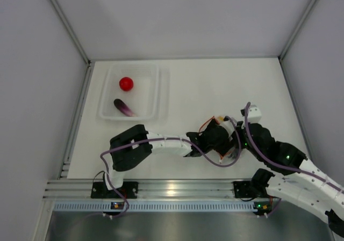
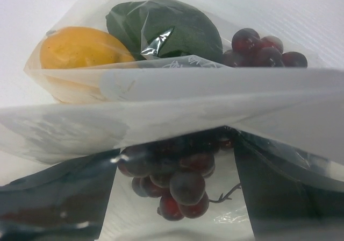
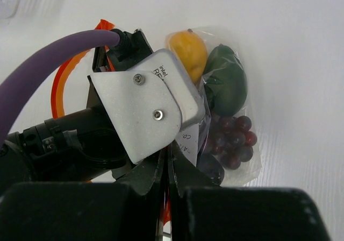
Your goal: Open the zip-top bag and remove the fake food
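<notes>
- Emptying is part done: tomato (image 1: 126, 83) and eggplant (image 1: 124, 107) lie in tray (image 1: 145, 98); lemon (image 2: 80, 47), green oval (image 2: 166, 28) and grapes (image 2: 177, 179) are left in bag (image 3: 255, 160).
- Bag lies well apart from tray, under both grippers.
- Mouth judged to face tray side, long axis running away from tray.
- Left gripper (image 2: 174, 160) is spread wide astride grapes; right gripper (image 3: 166, 182) pinches bag edge.

One red tomato (image 1: 126, 83) and one purple eggplant (image 1: 124, 107) lie in the single clear tray (image 1: 157, 90) near the far left corner of the table (image 1: 215, 85). One yellow lemon (image 3: 188, 47), one dark green oval (image 3: 228, 82) and one bunch of dark grapes (image 3: 231, 141) sit inside the single zip-top bag (image 3: 252, 168) towards the table's near edge. That makes five pieces, two in the tray and three bagged.
</notes>
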Robot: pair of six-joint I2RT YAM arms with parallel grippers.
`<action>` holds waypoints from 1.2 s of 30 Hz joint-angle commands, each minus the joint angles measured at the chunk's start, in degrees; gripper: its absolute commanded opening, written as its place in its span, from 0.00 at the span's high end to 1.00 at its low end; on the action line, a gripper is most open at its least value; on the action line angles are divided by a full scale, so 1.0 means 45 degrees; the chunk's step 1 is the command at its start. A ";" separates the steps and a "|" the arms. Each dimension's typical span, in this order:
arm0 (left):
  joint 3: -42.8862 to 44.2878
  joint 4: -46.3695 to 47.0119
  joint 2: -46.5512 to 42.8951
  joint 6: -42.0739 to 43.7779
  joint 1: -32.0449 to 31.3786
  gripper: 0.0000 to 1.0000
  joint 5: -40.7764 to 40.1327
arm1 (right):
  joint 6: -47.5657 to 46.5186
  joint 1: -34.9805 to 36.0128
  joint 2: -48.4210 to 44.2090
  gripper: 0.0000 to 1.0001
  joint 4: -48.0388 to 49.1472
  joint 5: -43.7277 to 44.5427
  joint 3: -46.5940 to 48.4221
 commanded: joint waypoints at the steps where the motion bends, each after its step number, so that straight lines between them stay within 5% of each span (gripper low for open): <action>1: -0.0014 -0.1442 0.0156 0.0033 -0.0097 0.09 0.0582 | -0.0175 0.0100 0.0187 1.00 0.1508 0.0111 0.0505; 5: -0.0307 -0.1521 -0.0079 -0.0105 -0.0018 0.23 0.0659 | -0.0195 0.0080 0.0265 1.00 0.1799 -0.0220 0.0369; 8: -0.0405 -0.1521 -0.0196 -0.0221 0.0021 0.58 0.0601 | -0.0175 0.0081 0.0265 1.00 0.2015 -0.0416 0.0154; 14: -0.0757 -0.1540 -0.1232 -0.0788 0.0079 0.79 0.0796 | -0.0331 0.0080 0.0754 1.00 0.2191 -0.0416 0.0251; 17: -0.0894 -0.1521 -0.1894 -0.1197 0.0079 1.00 0.0739 | -0.0390 0.0100 0.0968 1.00 0.2736 -0.0591 0.0135; 36: -0.2261 -0.0602 -0.5586 -0.2761 0.0060 1.00 -0.0102 | -0.0664 0.0100 0.3000 1.00 0.3734 -0.0182 -0.0002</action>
